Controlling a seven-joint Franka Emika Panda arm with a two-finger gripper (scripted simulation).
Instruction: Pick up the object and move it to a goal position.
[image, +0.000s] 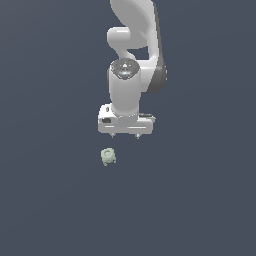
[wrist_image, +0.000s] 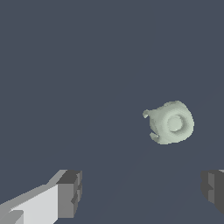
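Note:
The object (image: 108, 156) is a tiny pale grey-green knobby block, roundish with small bumps at its edges, lying on the dark floor. In the exterior view it sits a little below and toward the exterior view's left of my white gripper (image: 125, 136). The gripper points down, open and empty, its short fingertips far apart. In the wrist view the object (wrist_image: 170, 123) lies apart from the gripper (wrist_image: 142, 192), off the line between the two dark finger pads (wrist_image: 70, 192), closer to the other pad (wrist_image: 213, 187). Nothing is held.
The white arm (image: 131, 60) rises behind the gripper toward the top of the exterior view. The floor (image: 50, 200) is a plain dark blue-grey surface.

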